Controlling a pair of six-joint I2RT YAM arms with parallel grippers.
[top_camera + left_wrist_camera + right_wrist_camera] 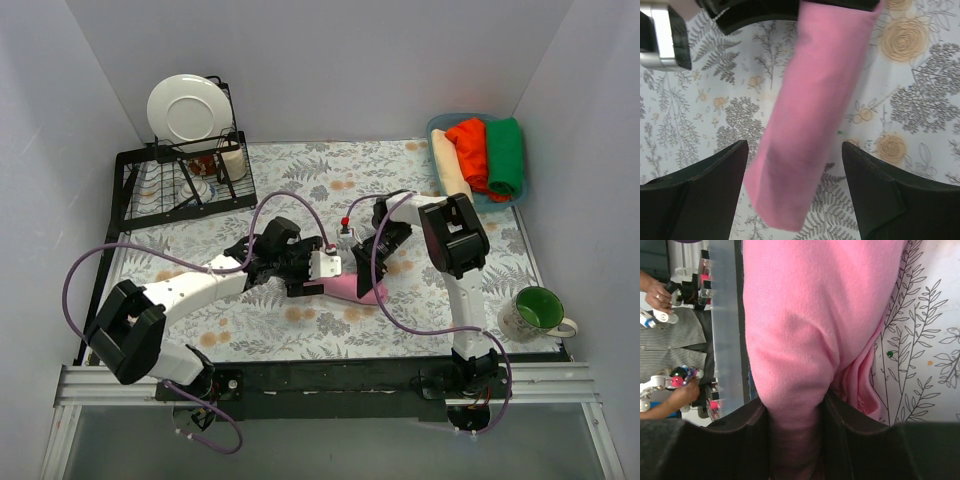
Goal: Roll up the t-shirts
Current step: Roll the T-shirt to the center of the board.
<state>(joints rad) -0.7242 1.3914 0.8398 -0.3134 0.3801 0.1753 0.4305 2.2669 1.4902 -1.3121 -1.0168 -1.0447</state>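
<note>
Rolled pink t-shirt [810, 100] at table [330, 190] centre.
Right gripper [795, 405] clamps one end of the roll; left gripper [794, 146] jaws spread, straddling it.

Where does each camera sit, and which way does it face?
Top external: above and behind the arms, looking down at the table; the left arm and right arm show whole.
Left wrist: on the left arm, looking down at the pink t-shirt; its open fingers stand on either side.
Right wrist: on the right arm, looking along the shirt toward the table's near edge; its fingers pinch the cloth.
Shared: all three views show the pink t-shirt.
</note>
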